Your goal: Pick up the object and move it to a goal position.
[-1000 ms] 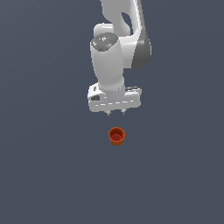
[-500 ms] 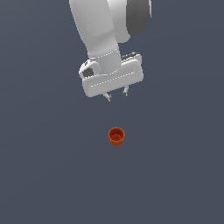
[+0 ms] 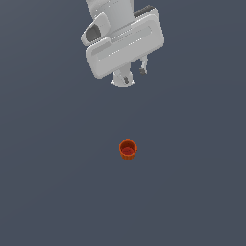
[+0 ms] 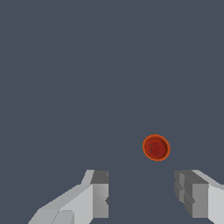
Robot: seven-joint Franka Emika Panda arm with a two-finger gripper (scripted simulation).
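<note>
The object, a small orange-red cup (image 3: 128, 149) with a darker red inside, stands upright on the flat grey floor near the middle of the exterior view. It also shows in the wrist view (image 4: 156, 147), seen from above, apart from the fingers. My gripper (image 3: 133, 76) hangs high above the cup, toward the top of the exterior view. It is open and empty. In the wrist view the gripper (image 4: 142, 194) shows its two fingers spread wide, with the cup beyond the gap, nearer one finger (image 4: 192, 190).
A plain dark grey floor (image 3: 57, 182) fills both views. No other objects or edges show.
The gripper has risen and tilted, moving toward the top of the exterior view and away from the cup. The cup has not moved.
</note>
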